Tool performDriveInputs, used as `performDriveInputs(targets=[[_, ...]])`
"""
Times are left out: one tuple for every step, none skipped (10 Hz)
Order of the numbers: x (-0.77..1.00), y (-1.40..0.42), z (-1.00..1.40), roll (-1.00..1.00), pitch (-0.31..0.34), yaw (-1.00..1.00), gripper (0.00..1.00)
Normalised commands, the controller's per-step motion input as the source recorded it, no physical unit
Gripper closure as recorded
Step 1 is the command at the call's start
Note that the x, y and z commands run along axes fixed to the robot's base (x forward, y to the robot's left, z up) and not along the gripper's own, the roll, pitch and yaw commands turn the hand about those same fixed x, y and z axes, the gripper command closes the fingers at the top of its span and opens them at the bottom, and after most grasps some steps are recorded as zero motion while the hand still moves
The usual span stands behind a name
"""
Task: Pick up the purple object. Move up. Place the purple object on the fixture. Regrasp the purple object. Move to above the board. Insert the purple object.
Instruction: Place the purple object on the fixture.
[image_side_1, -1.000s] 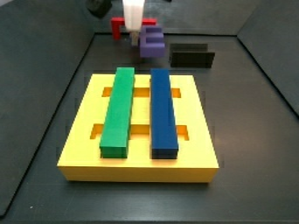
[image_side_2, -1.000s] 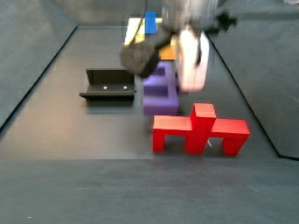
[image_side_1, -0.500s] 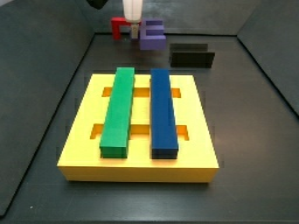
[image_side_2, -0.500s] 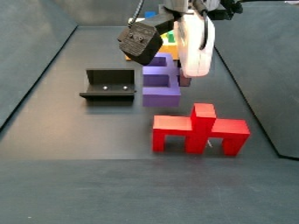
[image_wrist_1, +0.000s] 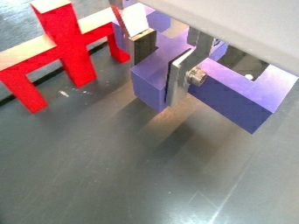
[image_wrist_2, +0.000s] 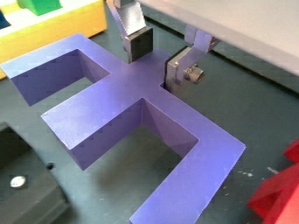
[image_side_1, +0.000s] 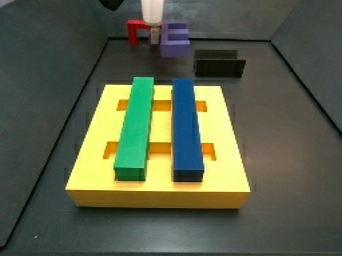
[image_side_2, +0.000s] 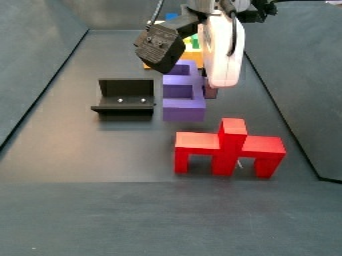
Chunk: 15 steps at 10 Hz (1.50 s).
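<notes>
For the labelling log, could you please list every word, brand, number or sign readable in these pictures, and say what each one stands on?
None: no view shows readable text.
The purple object, the red pronged piece, the fixture, the board and its green bar and dark-blue bar are plain coloured surfaces.
The gripper, with a finger on each side of the purple object's central stub, bears no legible marking either.

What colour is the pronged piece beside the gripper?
Red, clearest in a side view; the gripper sits over the purple object.
</notes>
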Motion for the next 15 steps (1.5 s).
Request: performDriveInputs(targets=[[0.43, -0.29, 0.3, -0.13, 0.14, 0.3, 1.0], [0.51, -0.24, 0.28, -0.13, 0.277, 0.43, 1.0], [0.51, -0.17, 0.22, -0.16, 0.326, 0.49, 1.0], [0.49, -0.15, 0.17, -0.19, 0.331, 0.5, 1.0], [0.46, -0.19, 0.17, -0.18, 0.32, 0.54, 1.0], [0.45, -0.21, 0.14, -0.17, 0.283, 0.57, 1.0], [0.45, -0.21, 0.13, -0.18, 0.286, 0.57, 1.0], [0.46, -0.21, 0.15, -0.16, 0.3, 0.55, 1.0], [0.53, -0.21, 0.18, -0.11, 0.246, 0.53, 1.0], [0.53, -0.19, 0.18, -0.14, 0.231, 0.52, 1.0], [0.49, -0.13, 0.19, -0.16, 0.229, 0.52, 1.0], [0.45, -0.11, 0.17, -0.17, 0.194, 0.54, 1.0], [0.44, -0.1, 0.19, -0.16, 0.206, 0.55, 1.0], [0.39, -0.06, 0.16, -0.15, 0.197, 0.57, 1.0], [0.35, -0.03, 0.13, -0.15, 0.18, 0.59, 1.0]])
